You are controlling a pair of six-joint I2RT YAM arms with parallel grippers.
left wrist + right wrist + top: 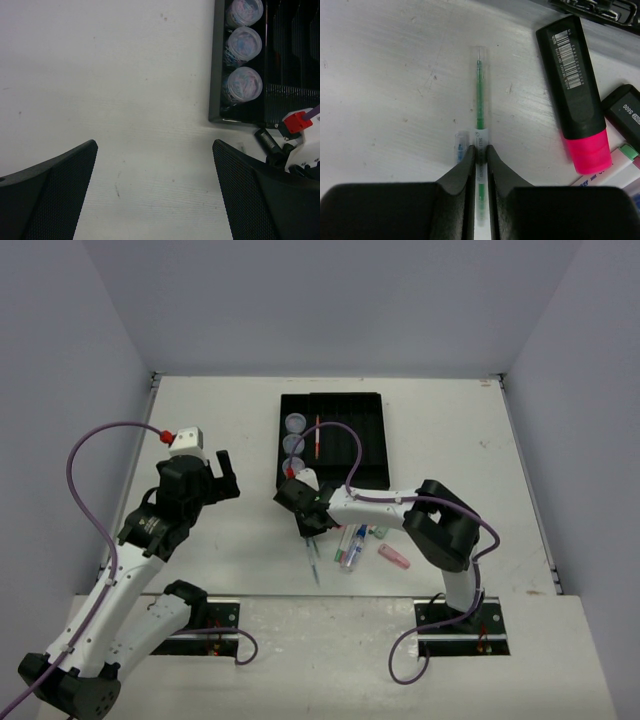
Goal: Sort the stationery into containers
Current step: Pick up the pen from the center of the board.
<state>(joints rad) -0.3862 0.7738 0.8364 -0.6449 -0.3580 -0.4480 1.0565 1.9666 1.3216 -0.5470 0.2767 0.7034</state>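
Observation:
My right gripper (480, 152) is shut on a thin clear pen with green ink (479, 100) that lies on the table; in the top view this gripper (310, 527) is just below the tray's near left corner. A blue-tipped pen (461, 148) lies right beside the left finger. A black marker with a pink end (575, 95), a second black marker (625, 107) and a white marker (615, 169) lie to the right. The black slotted tray (365, 440) holds three round pots (294, 445) and a red pen (318, 437). My left gripper (225, 475) is open over bare table (155, 150).
A pink eraser (394, 557) lies at the right end of the pile of markers (350, 545). In the left wrist view, the tray's corner (216, 115) with the pots (242, 85) is at the upper right, and the right arm's wrist (300, 145) is beside it.

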